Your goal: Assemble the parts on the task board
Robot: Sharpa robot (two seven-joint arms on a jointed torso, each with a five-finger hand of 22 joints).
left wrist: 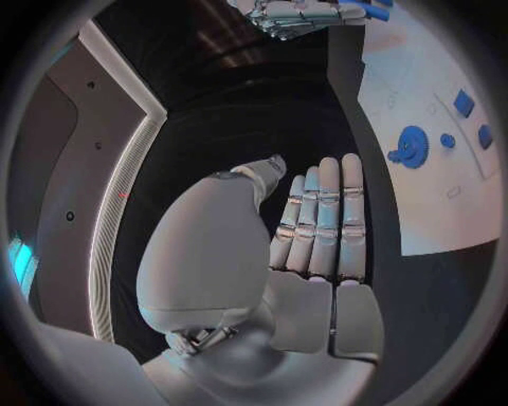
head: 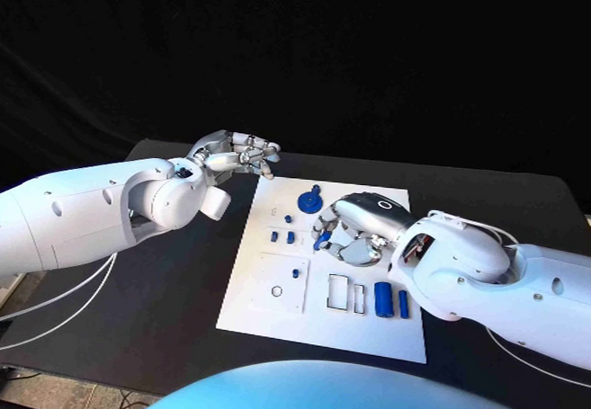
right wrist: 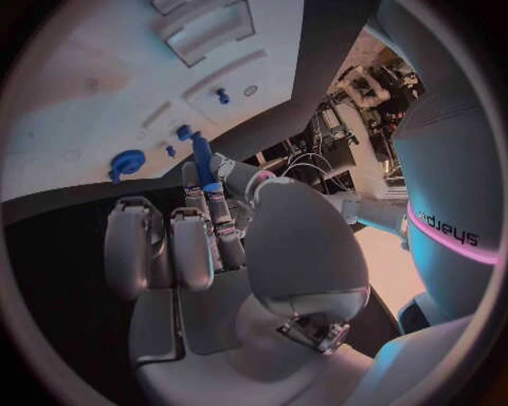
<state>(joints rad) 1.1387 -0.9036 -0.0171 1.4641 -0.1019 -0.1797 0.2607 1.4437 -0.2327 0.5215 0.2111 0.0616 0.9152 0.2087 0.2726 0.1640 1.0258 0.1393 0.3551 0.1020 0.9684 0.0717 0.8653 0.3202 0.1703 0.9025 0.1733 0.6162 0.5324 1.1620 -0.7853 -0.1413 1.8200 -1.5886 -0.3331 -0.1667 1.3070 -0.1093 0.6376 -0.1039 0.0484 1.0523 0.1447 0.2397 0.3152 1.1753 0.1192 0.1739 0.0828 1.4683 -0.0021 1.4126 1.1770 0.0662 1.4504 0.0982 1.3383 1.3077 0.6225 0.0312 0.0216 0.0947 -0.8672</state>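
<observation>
Holding a blue peg (right wrist: 202, 161), right robot hand (head: 357, 226) hovers over task board (head: 260, 302); left robot hand (head: 239, 153) empty, fingers partly curled. Several parts unplaced.

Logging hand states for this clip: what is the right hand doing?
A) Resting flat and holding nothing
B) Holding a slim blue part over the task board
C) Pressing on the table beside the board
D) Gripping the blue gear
B: the right hand pinches a slim blue part above the task board, while the blue gear lies untouched.
</observation>
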